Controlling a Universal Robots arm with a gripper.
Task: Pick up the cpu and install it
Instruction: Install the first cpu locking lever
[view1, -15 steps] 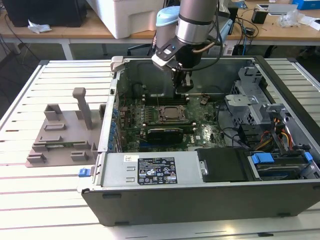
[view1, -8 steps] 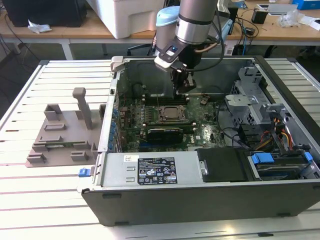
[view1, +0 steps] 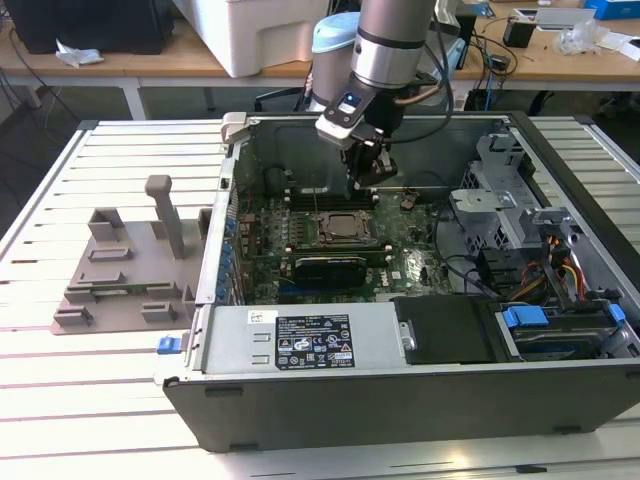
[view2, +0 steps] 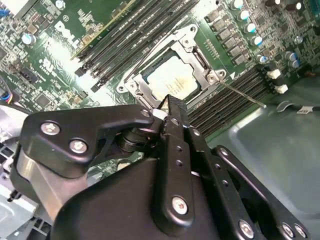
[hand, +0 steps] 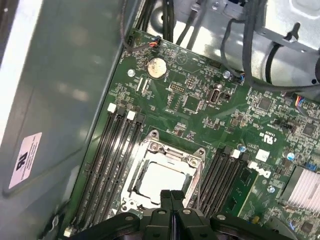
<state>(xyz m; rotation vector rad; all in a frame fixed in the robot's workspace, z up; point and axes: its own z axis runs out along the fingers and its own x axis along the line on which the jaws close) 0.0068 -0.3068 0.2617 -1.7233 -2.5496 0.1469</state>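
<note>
1. The cpu (view2: 172, 82) is a small flat square with a pale silvery-white top and a thin darker rim. Its top catches the light and is bare, with nothing lying on it.
2. It lies flat in the socket (view1: 345, 230) near the middle of the motherboard (hand: 200, 120). It is square to the socket's edges, and a bright metal frame (view2: 189, 39) wraps all four of its sides.
3. In the first wrist view the cpu (hand: 161, 179) shows as a white patch inside that frame (hand: 172, 152), with the claw's tips over its near edge.
4. Banks of black memory slots (hand: 110, 155) run along two opposite sides of the socket.
5. A thin metal rod (view2: 245, 96) juts from one corner of the frame and slants over one bank of slots.
6. The claw (view1: 372, 180) hangs inside the open case (view1: 400, 400), just above the socket and nearer its far edge.
7. In both wrist views the black fingers (hand: 165, 200) meet with no gap, so the claw (view2: 170, 103) is closed and has hold of nothing.
8. The arm (view1: 390, 40) comes down into the case from above.
9. The case lies on its side on the slatted bench (view1: 100, 400), toward the exterior view's right.
10. A grey tray (view1: 110, 290) sits on the bench beside the case, at the exterior view's left.
</note>
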